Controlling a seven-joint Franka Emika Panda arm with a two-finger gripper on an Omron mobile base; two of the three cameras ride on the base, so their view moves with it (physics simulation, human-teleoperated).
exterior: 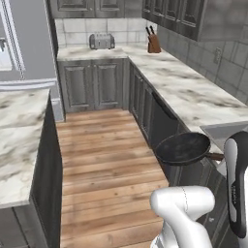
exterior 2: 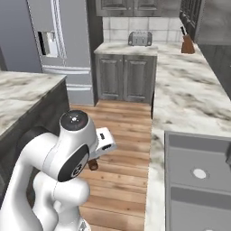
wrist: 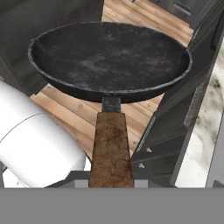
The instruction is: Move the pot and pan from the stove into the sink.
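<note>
Marble-patterned countertops [exterior: 193, 92] and a wood-plank floor [exterior: 106, 164] frame the kitchen aisle. Above that floor, just off the counter's front edge, the pan [exterior: 183, 147] is held level in the air. In the hand view, its brown handle [wrist: 111, 148] is seen running down into the gripper [wrist: 111, 181], which is clamped on it, the black bowl lying straight ahead. The sink [exterior 2: 198, 180] is shown in the right base view, sunk in the counter, while a toaster [exterior: 101, 41] and knife block [exterior: 153, 42] are seen at the far wall.
</note>
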